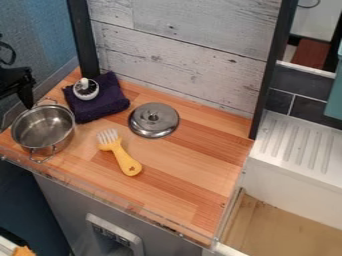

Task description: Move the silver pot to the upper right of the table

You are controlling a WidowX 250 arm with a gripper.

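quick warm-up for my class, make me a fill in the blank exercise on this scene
The round silver metal pot stands toward the picture's ____ edge.
The pale-bristled plastic brush has a ____ handle.
The small round white container rests ____ the folded dark purple cloth.

left; yellow; on

1 blk arm at view's L edge, upper half, partly cut off by edge. Gripper hangs at its end, pointing down, also partly out of frame.
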